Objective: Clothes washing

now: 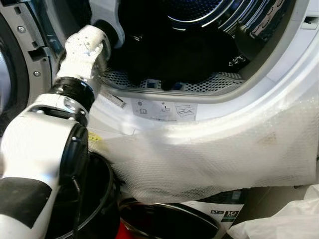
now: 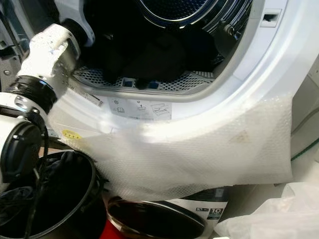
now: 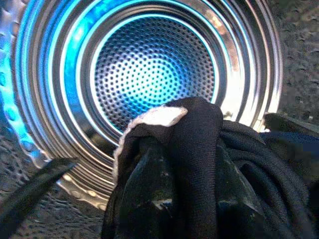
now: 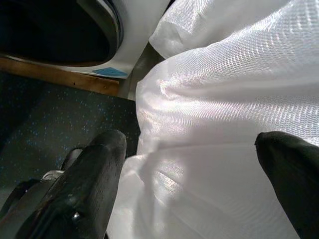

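Observation:
My left arm (image 1: 84,50) reaches through the washing machine's open door (image 1: 209,94) into the drum. In the left wrist view, my left gripper (image 3: 189,164) is shut on a black garment (image 3: 194,124) that drapes over both fingers, in front of the blue-lit perforated back of the drum (image 3: 149,69). More dark clothes (image 1: 169,59) lie on the drum floor. My right gripper (image 4: 199,154) is open, its fingers (image 4: 99,164) spread wide just above white mesh fabric (image 4: 224,89), with nothing between them.
A white mesh sheet (image 1: 224,149) hangs over the washer's front below the door. A black laundry basket (image 2: 65,199) with dark cloth stands at the lower left. A second machine's round door (image 1: 169,219) is below. White fabric (image 1: 284,221) lies at the lower right.

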Robot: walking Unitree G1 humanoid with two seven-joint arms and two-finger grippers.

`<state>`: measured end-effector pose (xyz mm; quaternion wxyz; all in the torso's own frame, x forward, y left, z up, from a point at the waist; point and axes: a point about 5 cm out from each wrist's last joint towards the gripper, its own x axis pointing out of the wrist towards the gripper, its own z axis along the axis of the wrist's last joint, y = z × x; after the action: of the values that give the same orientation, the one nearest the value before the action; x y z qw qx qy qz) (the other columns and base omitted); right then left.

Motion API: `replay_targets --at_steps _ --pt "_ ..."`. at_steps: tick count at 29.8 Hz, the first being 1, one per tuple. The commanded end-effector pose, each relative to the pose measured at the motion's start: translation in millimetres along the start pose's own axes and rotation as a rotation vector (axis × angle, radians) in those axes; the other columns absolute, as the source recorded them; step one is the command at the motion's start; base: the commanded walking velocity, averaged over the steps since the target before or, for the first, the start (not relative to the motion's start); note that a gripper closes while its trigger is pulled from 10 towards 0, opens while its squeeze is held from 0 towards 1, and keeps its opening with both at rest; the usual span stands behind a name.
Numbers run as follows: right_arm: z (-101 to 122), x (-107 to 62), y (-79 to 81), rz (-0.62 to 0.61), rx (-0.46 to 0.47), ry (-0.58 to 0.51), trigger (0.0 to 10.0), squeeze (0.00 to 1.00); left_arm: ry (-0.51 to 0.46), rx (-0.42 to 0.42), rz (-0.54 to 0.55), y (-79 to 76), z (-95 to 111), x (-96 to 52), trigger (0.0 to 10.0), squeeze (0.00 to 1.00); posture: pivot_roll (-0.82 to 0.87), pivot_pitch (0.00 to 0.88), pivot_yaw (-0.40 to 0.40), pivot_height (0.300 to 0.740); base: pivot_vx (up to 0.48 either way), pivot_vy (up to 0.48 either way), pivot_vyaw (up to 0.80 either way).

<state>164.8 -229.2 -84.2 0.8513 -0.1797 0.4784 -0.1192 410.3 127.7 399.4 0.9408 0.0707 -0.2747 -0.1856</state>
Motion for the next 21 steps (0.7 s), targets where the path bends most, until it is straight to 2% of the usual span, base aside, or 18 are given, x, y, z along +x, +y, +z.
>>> replay_targets --at_steps 1,6,10,11,13,14,18,19,20,21 --pt "-8.0 -1.2 -0.7 -0.005 0.011 0.018 10.0 0.00 0.009 0.005 -0.005 1.7 0.9 0.1 10.0 0.00 0.04 0.000 0.082 0.740 0.000 0.000 0.00" --pt "-22.3 -3.5 -3.4 -0.015 0.007 0.041 10.0 0.00 0.009 0.010 0.054 4.6 7.1 3.1 10.0 0.00 0.00 0.000 0.101 0.740 0.000 0.000 0.00" --pt "-35.4 -6.5 -3.9 -0.021 0.003 0.065 10.0 0.00 -0.018 -0.062 0.009 -1.8 11.8 6.7 10.0 0.00 -0.03 0.000 0.114 0.740 0.000 0.000 0.00" --pt "-40.0 -7.6 -4.5 -0.026 0.005 0.073 10.0 0.00 -0.024 -0.077 -0.020 -7.0 13.1 8.8 10.0 0.00 -0.05 0.000 0.122 0.740 0.000 0.000 0.00" --pt "-55.0 -11.4 -7.8 -0.044 0.008 0.097 10.0 0.00 -0.049 -0.148 -0.139 -34.1 18.4 18.0 10.0 0.00 -0.09 0.000 0.129 0.740 0.000 0.000 0.00" --pt "-55.0 -11.4 -7.8 -0.044 0.008 0.097 10.0 0.00 -0.049 -0.148 -0.139 -34.1 18.4 18.0 10.0 0.00 -0.09 0.000 0.129 0.740 0.000 0.000 0.00" --pt "-61.7 -12.7 -13.3 -0.048 -0.012 0.095 10.0 0.00 -0.097 -0.213 -0.282 -72.6 30.5 28.5 10.0 0.00 -0.10 0.000 0.110 0.740 0.000 0.000 0.00" --pt "-61.7 -12.7 -13.3 -0.048 -0.012 0.095 10.0 0.00 -0.097 -0.213 -0.282 -72.6 30.5 28.5 10.0 0.00 -0.10 0.000 0.110 0.740 0.000 0.000 0.00" --pt "-61.1 -12.4 -14.5 -0.048 -0.024 0.089 10.0 0.00 -0.114 -0.231 -0.329 -85.0 34.7 30.9 10.0 0.00 -0.10 0.000 0.105 0.740 0.000 0.000 0.00" --pt "-60.7 -12.3 -14.7 -0.049 -0.027 0.087 10.0 0.00 -0.118 -0.238 -0.345 -88.9 35.9 31.5 10.0 0.00 -0.10 0.000 0.105 0.740 0.000 0.000 0.00"
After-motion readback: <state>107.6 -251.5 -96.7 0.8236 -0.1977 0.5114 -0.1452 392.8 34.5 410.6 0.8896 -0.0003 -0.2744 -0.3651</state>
